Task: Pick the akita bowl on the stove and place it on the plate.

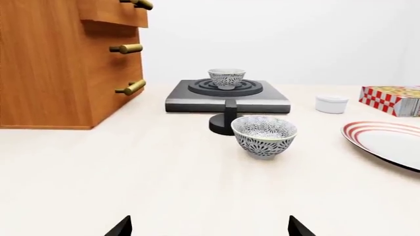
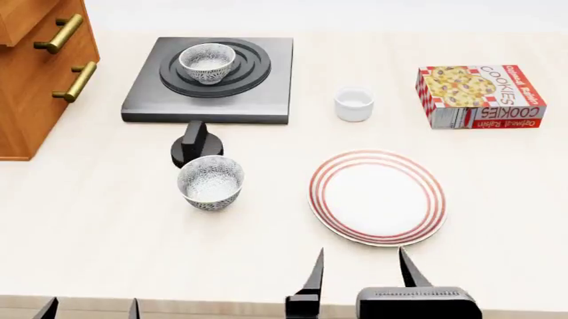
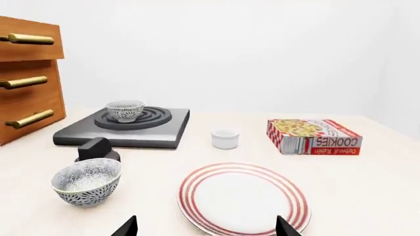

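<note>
Waiting at the near desk edge, both arms' fingers spread and empty.

My akita bowl (image 2: 207, 63) sits on the stove (image 2: 209, 81), well apart from the plate (image 2: 377, 197). I could grab the twin bowl (image 2: 211, 183) by mistake, or clip the knob (image 2: 195, 143) reaching over. Only my head view shows both grippers together.

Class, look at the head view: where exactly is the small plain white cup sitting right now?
The white cup stands on the table in the upper middle, between the stove at left and the cookie box at right, beyond the plate.
</note>
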{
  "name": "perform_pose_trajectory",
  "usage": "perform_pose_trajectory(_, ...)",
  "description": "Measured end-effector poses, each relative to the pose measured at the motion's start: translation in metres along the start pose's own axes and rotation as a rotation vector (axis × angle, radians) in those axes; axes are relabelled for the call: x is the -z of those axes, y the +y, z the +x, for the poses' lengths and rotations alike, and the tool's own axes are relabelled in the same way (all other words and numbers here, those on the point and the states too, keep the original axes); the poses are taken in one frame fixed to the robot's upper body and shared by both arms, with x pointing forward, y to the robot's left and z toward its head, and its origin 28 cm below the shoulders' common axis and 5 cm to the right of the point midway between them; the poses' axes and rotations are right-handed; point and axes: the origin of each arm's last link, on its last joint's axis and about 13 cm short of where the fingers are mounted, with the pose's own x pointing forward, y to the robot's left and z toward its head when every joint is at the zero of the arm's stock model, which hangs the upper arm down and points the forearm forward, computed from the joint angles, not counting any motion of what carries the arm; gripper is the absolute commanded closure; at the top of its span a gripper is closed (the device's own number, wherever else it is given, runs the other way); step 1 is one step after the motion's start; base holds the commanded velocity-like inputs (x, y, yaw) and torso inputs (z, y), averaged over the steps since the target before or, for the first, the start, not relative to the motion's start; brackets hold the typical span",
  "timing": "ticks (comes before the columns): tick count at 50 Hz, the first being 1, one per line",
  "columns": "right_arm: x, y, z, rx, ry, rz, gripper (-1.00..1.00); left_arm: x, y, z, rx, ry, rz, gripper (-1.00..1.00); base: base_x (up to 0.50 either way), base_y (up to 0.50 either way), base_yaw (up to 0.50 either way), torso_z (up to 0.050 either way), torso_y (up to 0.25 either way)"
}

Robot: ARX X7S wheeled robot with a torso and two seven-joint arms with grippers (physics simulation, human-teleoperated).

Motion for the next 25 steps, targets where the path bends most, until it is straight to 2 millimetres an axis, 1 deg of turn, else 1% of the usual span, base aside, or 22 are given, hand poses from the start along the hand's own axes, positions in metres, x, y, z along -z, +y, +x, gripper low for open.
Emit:
perform_pose_trajectory(6, -0.039, 0.002, 0.020, 0.024, -0.050, -0.008, -1.00, 0.001, 0.000, 0.000, -0.003, 0.001, -0.001, -1.00, 0.00, 0.00, 0.00, 0.000, 0.000)
perform_pose_trajectory(13, -0.085, 0.000, 0.040, 0.064, -0.088, -0.012, -1.00, 0.000, 0.000, 0.000, -0.006, 0.002, -0.002, -1.00, 0.00, 0.00, 0.00, 0.000, 0.000)
perform_pose_trajectory(19, -0.125, -0.010, 0.056, 0.094, -0.097, -0.027, -1.00, 0.001, 0.000, 0.000, -0.008, 0.003, -0.002, -1.00, 0.00, 0.00, 0.00, 0.000, 0.000)
perform_pose_trajectory(25, -0.158, -0.021, 0.062, 0.106, -0.096, -0.053, -1.00, 0.001, 0.000, 0.000, -0.009, 0.004, -0.001, -1.00, 0.00, 0.00, 0.00, 0.000, 0.000)
